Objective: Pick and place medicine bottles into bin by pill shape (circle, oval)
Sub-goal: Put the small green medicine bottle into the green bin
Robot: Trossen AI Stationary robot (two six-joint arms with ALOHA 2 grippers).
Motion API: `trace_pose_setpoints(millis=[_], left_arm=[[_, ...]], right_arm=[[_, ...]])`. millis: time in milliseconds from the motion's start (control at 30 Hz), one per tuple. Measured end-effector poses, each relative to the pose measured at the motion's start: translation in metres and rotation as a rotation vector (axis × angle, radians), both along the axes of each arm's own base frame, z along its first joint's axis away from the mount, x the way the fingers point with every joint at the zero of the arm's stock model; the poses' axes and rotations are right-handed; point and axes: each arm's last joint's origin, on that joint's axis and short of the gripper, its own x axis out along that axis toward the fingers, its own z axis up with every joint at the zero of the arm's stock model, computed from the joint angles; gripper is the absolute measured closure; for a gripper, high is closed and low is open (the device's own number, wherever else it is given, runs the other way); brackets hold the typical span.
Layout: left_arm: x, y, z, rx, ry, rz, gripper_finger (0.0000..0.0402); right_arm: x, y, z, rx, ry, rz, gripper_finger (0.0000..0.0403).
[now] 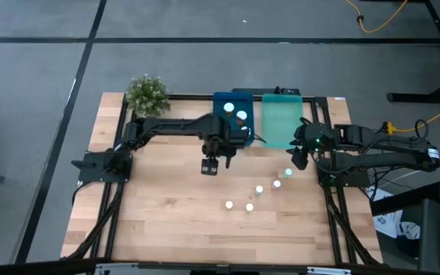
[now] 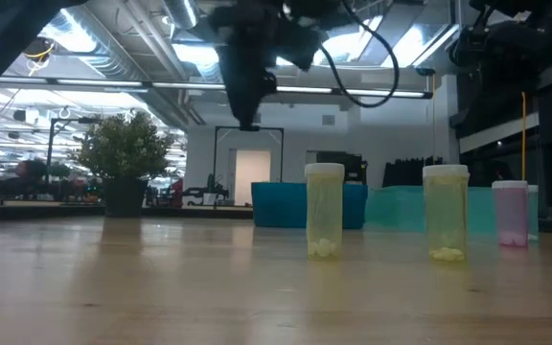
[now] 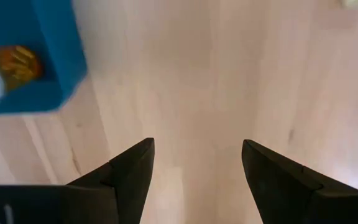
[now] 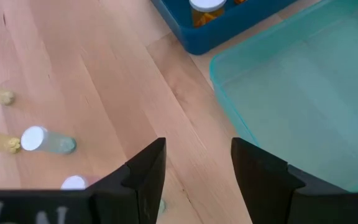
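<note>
My left gripper (image 1: 210, 167) hangs spread and empty; these light, tippy bottles (image 1: 259, 189) want pinching round the body

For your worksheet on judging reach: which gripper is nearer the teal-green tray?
Right. The right gripper hangs just off the teal-green tray's near corner; the left gripper hangs farther off, before the blue tray.

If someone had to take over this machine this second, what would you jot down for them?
Left gripper: open, empty, just in front of the blue tray.
Right gripper: open, empty, beside the teal tray.
Done: at least three amber bottles stand in the blue tray.
Left: the teal tray looks empty; five white-capped bottles stand in a diagonal line on the table, waiting to be sorted.
</note>
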Motion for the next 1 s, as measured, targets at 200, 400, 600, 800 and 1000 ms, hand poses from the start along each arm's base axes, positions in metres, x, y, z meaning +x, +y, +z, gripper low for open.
trace_pose_setpoints(millis=[200, 400, 600, 800, 1000], left_arm=[[-0.023, -0.012, 0.017, 0.003, -0.012, -0.012, 0.0168], [-0.056, -0.018, 0.025, 0.059, -0.02, 0.068, 0.0168], [-0.086, -0.025, 0.012, 0.08, -0.083, 0.103, 0.0168], [-0.106, -0.029, -0.002, 0.073, -0.143, 0.093, 0.0168], [-0.111, -0.029, -0.008, 0.072, -0.164, 0.118, 0.0168]], right_arm=[[-0.002, 0.003, 0.021, 0.034, 0.032, 0.028, 0.022], [-0.008, 0.014, 0.029, 0.171, 0.211, -0.004, 0.0239], [-0.009, 0.034, 0.026, 0.41, 0.282, -0.025, 0.0256], [-0.012, 0.055, 0.024, 0.495, 0.336, -0.078, 0.0265], [-0.01, 0.085, 0.021, 0.503, 0.343, -0.073, 0.0274]])
